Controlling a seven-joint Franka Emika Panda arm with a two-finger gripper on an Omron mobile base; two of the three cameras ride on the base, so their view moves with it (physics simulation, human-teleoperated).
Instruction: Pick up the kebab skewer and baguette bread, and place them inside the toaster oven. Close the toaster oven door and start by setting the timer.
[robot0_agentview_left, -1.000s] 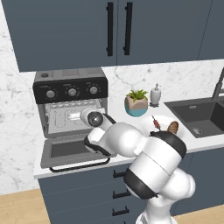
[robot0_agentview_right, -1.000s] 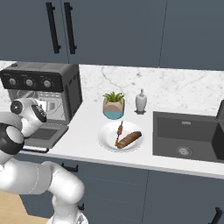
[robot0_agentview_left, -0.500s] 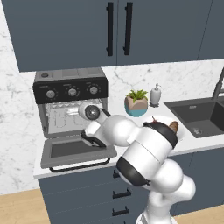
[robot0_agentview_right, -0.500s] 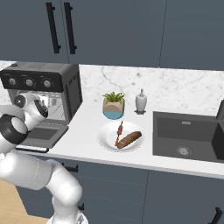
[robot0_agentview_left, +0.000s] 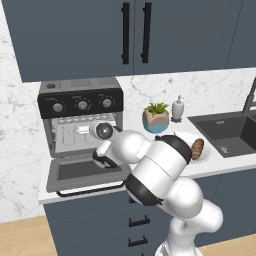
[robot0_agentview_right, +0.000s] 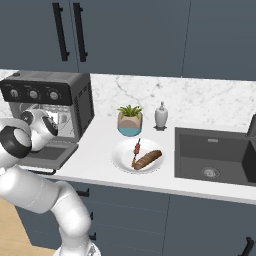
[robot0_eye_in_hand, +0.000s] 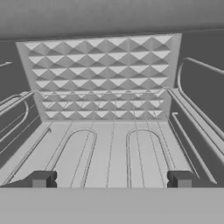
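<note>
Kebab skewer (robot0_agentview_right: 137, 150) and baguette bread (robot0_agentview_right: 148, 159) lie side by side on a white plate (robot0_agentview_right: 120, 156) on the counter (robot0_agentview_right: 100, 145), right of the toaster oven (robot0_agentview_right: 50, 95). The toaster oven door (robot0_agentview_left: 82, 172) hangs open. The gripper (robot0_eye_in_hand: 111, 179) points into the oven above the wire rack (robot0_eye_in_hand: 109, 153), its fingers spread wide and empty.

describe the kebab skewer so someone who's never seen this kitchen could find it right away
Look at the white counter between the toaster oven and the sink, where a white plate sits. The kebab skewer is the thin stick of dark reddish chunks, slimmer than the golden-brown baguette bread beside it.
</note>
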